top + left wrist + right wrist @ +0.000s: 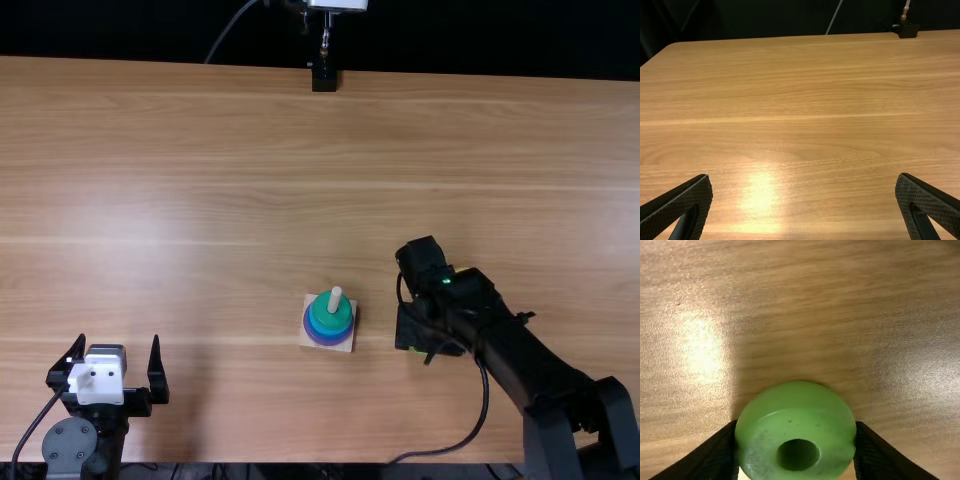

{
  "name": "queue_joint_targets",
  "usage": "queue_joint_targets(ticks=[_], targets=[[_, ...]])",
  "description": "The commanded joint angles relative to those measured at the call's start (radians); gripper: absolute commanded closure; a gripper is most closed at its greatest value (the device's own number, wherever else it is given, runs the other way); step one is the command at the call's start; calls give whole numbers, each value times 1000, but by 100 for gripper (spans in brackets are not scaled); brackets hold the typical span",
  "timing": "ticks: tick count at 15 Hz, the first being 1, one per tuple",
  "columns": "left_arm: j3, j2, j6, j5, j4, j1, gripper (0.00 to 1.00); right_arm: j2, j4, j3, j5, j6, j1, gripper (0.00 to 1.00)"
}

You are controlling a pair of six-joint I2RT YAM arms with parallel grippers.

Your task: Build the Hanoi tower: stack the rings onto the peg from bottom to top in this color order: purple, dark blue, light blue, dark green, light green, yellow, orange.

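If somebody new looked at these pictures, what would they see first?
Probably the big, bright light green ring, held between the right arm's jaws in the right wrist view. Next, the colorful stack of rings on its pale peg, near the middle of the wooden table in the top view, with a dark green one on top.

No readable text
No word, label or brand can be made out; no number or sign either.
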Motion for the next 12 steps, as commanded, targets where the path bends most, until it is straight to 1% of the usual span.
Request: queue_joint_targets(ticks=[1,3,6,8,9,10,12], targets=[[-107,-11,2,-2,-66,13,0,-5,-2,-21,46,26,19,100],[-107,-11,2,-2,-66,11,0,-11,-4,-13,46,26,19,100],[-107,-11,2,-2,-66,13,0,-137,-33,60,46,22,21,100],[-107,-11,0,-2,-66,13,0,-180,-50,125,46,18,47,100],[-107,-11,2,-2,-66,13,0,-200,-57,163,47,11,64,100],[-107,-11,2,-2,-66,13,0,-218,-103,211,46,2,73,100],[-107,-11,2,-2,-66,13,0,-226,-241,344,40,-2,82,100]])
